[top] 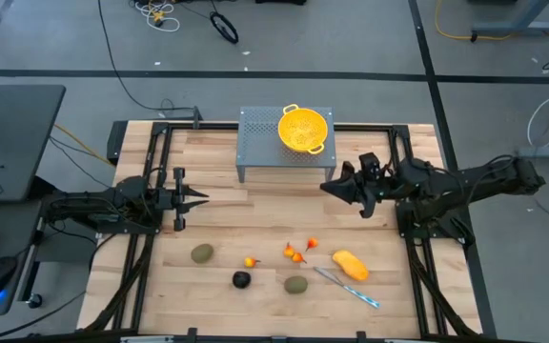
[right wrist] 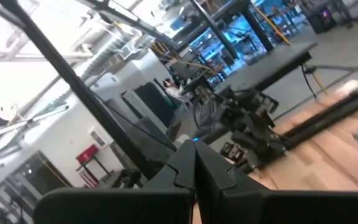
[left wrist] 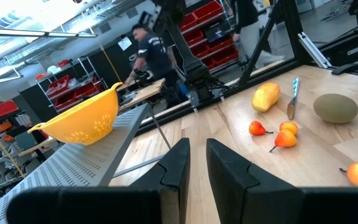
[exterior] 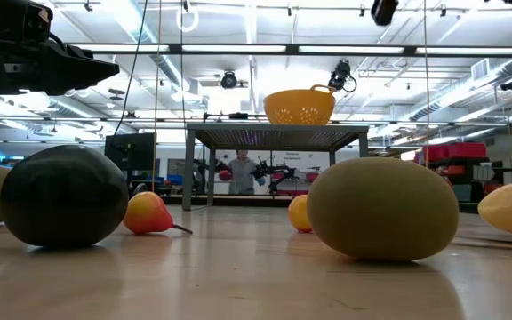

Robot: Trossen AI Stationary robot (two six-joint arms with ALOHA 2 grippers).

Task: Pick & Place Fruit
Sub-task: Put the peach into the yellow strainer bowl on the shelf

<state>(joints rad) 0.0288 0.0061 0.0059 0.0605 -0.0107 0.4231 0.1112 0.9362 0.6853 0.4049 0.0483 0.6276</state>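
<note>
The right hand (right wrist: 194,171) shows its two dark fingers (right wrist: 213,171) pressed together, pointing across the wooden table (right wrist: 328,152) toward the left arm (right wrist: 247,134) at the far side. Beyond lie a dark monitor (right wrist: 151,102) and workshop shelving.

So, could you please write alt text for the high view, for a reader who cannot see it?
Small toy fruits and a slim silver-and-blue knife lie scattered on the near half of a wooden table. A yellow perforated colander sits on a grey metal stand at the far edge. The left end effector and right end effector hover mid-table.
</note>
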